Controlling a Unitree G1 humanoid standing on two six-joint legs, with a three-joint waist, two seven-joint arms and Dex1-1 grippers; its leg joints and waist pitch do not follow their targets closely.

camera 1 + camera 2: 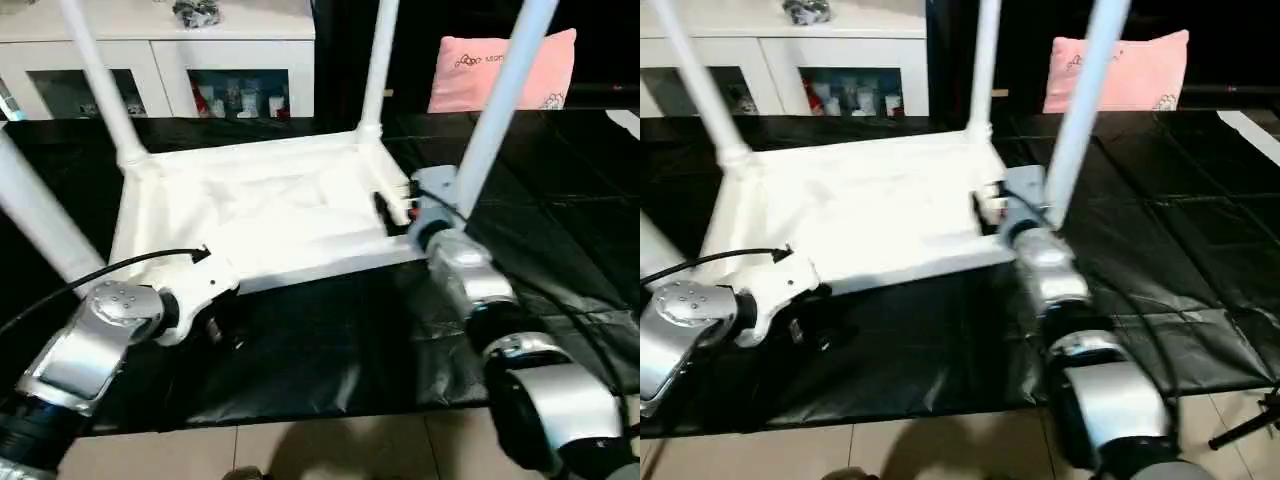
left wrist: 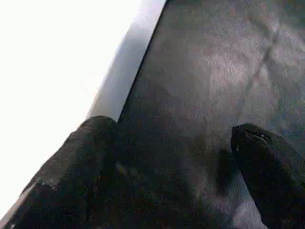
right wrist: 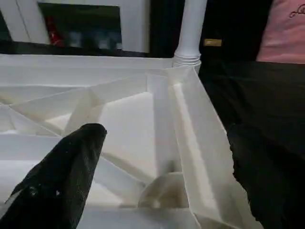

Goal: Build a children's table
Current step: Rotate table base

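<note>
The black sheet (image 1: 330, 340) covers the work table across most of the head views; a strip of beige tiled floor (image 1: 330, 450) shows along the bottom edge.

The white plastic rectangular tabletop (image 1: 270, 215) lies upside down on the black sheet at centre frame, ribbed underside facing up. The right wrist view shows the diagonal ribs and a round corner socket (image 3: 164, 188) in the near corner.

Four long white tapered tube legs stand in the corner sockets. The far-left leg (image 1: 100, 75) rises to the upper left of the frame, the far-right leg (image 1: 378, 60) rises at upper centre, the near-right leg (image 1: 500, 110) rises to the upper right, and the near-left leg (image 1: 35, 215) leaves the frame at the left edge.

A white glass-doored cabinet (image 1: 160, 60) stands along the top left of the frame. A pink cushion (image 1: 505, 70) sits at the upper right, behind the near-right leg.

The right silver forearm (image 1: 480, 290) reaches up from the lower right. The right end effector (image 3: 167, 157) is open, fingers spread wide, one black finger (image 3: 62, 176) over the ribbed underside and the other outside the tabletop wall, straddling the near-right corner. Nothing is gripped.

The left silver forearm (image 1: 90, 340) enters from the lower left. The left end effector (image 2: 174, 157) is open, fingers wide apart over the black sheet, just beside the near edge of the tabletop. Nothing is gripped.
</note>
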